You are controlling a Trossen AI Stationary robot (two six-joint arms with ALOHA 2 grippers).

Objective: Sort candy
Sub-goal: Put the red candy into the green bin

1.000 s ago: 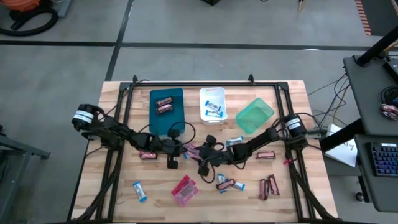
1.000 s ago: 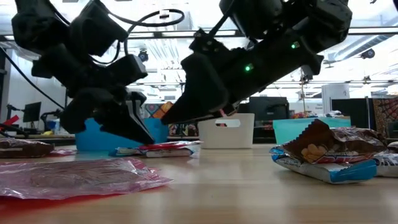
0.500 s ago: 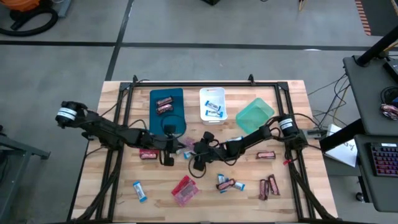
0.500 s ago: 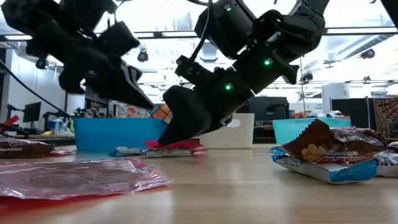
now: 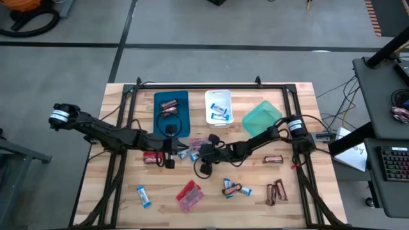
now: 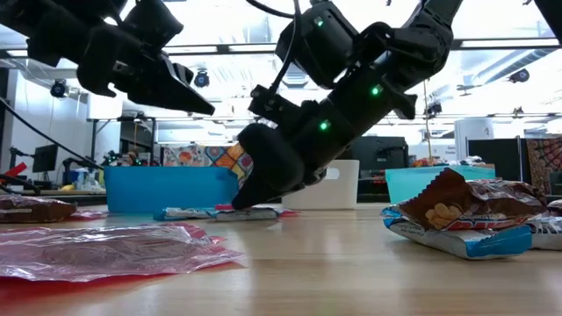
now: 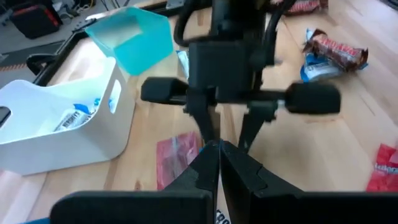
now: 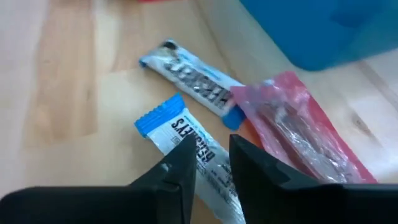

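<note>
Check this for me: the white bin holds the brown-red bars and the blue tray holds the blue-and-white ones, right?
Swapped. In the high view the white bin holds blue-and-white bars, and the blue tray holds brown-red bars.

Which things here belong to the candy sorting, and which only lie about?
Job: blue-and-white bars, brown bars, red packet, blue tray, white tray, green tray; right gripper at one bar, left gripper raised nearby.
Lying about: keyboard, white paper.
</note>
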